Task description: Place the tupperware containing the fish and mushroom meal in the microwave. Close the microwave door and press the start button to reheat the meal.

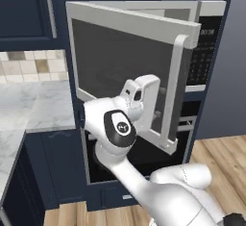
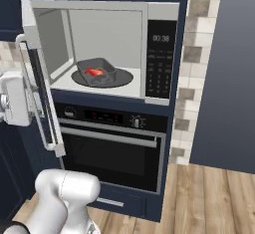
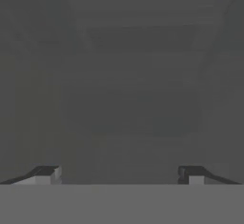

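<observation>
One container, the tupperware (image 2: 98, 71), sits inside the microwave (image 2: 162, 10) on the round dark turntable (image 2: 119, 80), and I see the red-orange fish and mushroom meal (image 2: 94, 71) lying in it. I cannot make out the mushroom separately at this size.

I note the microwave door (image 1: 122, 61) stands partly open, hinged on the left and swung out toward the robot. In the right base view I see the door edge-on at the left of the cavity, with its vertical silver handle (image 2: 36, 93) facing outward. The cavity is pale grey and lit, and the black keypad strip (image 2: 160, 61) runs down the right side of the microwave front.

My tool (image 3: 119, 173) is spread wide; in the hand view its two dark fingertips (image 3: 45, 173) stand far apart at the bottom edge with nothing between them. Ahead of them I see only dim grey glass, so the tool faces the door panel closely. I cannot tell whether the fingertips touch the glass. In the left base view the white hand is against the outer face of the door, just beside the handle.

Below the microwave I record a black oven (image 2: 112, 151) with a horizontal bar handle, its door shut. A marble desk (image 1: 29, 109) lies to the left under tiled wall, and wooden floor (image 2: 209, 203) runs to the right.
</observation>
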